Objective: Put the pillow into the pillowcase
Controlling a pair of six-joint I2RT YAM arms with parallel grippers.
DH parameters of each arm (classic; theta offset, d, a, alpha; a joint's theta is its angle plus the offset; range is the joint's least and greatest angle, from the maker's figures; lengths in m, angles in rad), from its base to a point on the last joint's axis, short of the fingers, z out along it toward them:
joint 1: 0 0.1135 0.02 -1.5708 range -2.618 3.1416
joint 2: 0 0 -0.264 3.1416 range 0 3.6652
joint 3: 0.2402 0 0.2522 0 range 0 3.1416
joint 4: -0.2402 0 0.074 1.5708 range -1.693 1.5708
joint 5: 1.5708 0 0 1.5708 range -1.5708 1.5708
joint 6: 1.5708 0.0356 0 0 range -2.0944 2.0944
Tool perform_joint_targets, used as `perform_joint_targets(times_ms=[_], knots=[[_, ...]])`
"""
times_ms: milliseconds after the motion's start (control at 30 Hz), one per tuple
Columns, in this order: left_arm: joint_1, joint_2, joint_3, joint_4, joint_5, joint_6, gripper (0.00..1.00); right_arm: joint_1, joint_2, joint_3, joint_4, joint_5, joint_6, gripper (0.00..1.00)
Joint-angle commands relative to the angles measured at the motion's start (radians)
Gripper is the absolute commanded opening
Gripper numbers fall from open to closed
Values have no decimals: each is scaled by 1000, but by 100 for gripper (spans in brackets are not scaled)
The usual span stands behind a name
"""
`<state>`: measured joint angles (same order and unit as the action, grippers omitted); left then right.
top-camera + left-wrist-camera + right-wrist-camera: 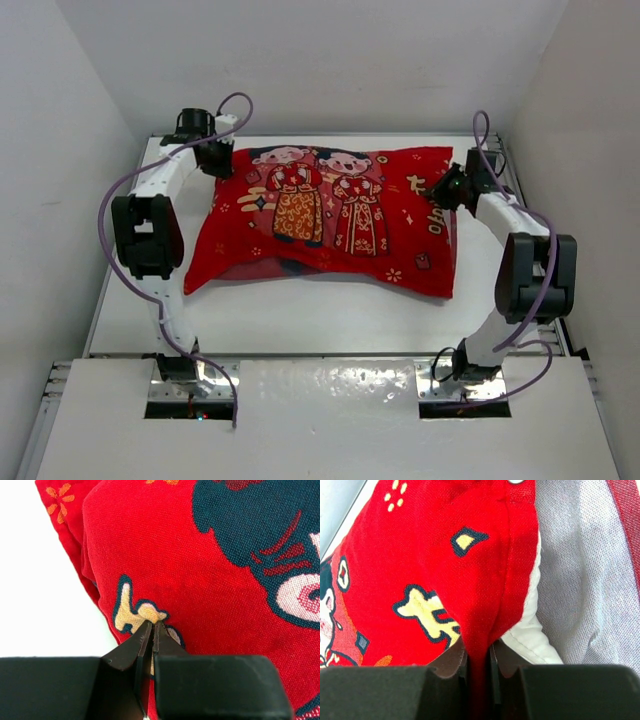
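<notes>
Pillowcase (330, 215) lies on table (300, 320), plump. Pillow (532, 635) looks mostly inside it, white edge peeking out at its right opening. Left claw (152, 625) is pressed together on a nip of cloth at the pillowcase's far-left corner. Right claw (479, 652) is pinching a red fold at its right hem. Likely soft, light and floppy, and thin cloth slips. Best taken by hem or corners, not the middle.

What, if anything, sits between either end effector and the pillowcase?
Nothing visible does. The left end effector is shut on the pillowcase at its far left corner. The right end effector pinches a red fold at the case's right end, where the white edge of the pillow shows beside it.
</notes>
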<state>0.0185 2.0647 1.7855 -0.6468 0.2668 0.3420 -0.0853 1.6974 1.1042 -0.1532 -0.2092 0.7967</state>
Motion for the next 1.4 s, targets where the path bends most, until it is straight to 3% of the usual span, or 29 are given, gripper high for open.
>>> perform_joint_targets(times_ms=[0, 167, 267, 300, 333, 367, 400, 433, 467, 500, 733, 1000, 1167, 1367], knots=[[-8, -26, -6, -8, -44, 14, 2, -39, -44, -3, 7, 77, -33, 15], [-8, -49, -12, -11, -63, 17, 2, -53, -53, 20, -8, 68, -56, 15], [-8, -75, -29, -4, -74, 22, 6, -57, -61, 42, -17, 50, -74, 22], [-8, -84, -31, -4, -80, 22, 21, -57, -62, 49, -29, 47, -91, 28], [-6, -87, -31, -8, -83, 22, 31, -57, -67, 63, -37, 42, -102, 54], [-2, -92, -26, -8, -84, 22, 40, -57, -70, 72, -58, 45, -117, 66], [6, -101, -20, -14, -87, 22, 59, -57, -74, 86, -71, 50, -126, 85], [11, -107, -6, -20, -87, 20, 70, -60, -90, 94, -81, 56, -135, 98], [18, -116, 6, -27, -89, 17, 92, -62, -102, 97, -100, 66, -151, 99], [30, -126, 15, -34, -89, 15, 99, -64, -114, 98, -108, 71, -157, 99], [84, -230, 54, -54, -110, 34, 100, -79, -294, 69, -166, 134, -260, 99], [129, -388, -142, -13, -127, 75, 100, -166, -412, -46, -154, 24, -229, 99], [146, -325, -77, -4, -37, 34, 100, -188, -288, 108, -132, -85, -191, 99], [147, -109, 115, 117, 80, -191, 100, -156, 63, 420, -151, 31, -116, 99]])
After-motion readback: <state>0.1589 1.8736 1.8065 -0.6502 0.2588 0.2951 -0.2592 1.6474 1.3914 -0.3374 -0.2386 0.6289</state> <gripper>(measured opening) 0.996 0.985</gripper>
